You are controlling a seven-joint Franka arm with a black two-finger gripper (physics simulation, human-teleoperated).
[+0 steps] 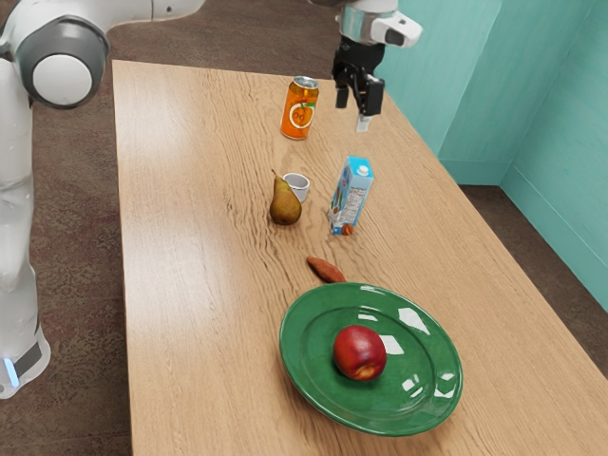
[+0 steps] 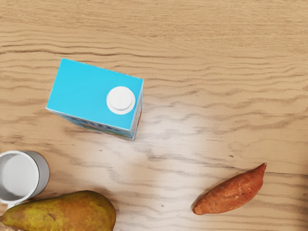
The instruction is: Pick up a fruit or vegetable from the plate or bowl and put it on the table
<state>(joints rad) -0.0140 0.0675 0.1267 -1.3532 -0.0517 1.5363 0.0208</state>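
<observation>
High over the far part of the table, my gripper (image 1: 358,103) stands open with nothing between its fingers. A red apple-like fruit (image 1: 360,352) rests in the green plate (image 1: 313,389) near the exterior view's bottom. Just outside the plate's rim lies a small sweet potato (image 1: 326,270) on the table; the wrist view has the same sweet potato (image 2: 230,192). A brown-green pear (image 1: 285,204) stands upright on the wood, and part of this pear (image 2: 65,212) is also in the wrist view. My gripper is well away from the plate.
A blue-and-white carton (image 1: 351,196), seen from above as a blue carton top (image 2: 86,94), stands beyond the sweet potato. Behind the pear is a small white cup (image 1: 297,184), also a cup (image 2: 19,175) beside the pear. An orange can (image 1: 300,108) stands farther back on the table (image 1: 190,285).
</observation>
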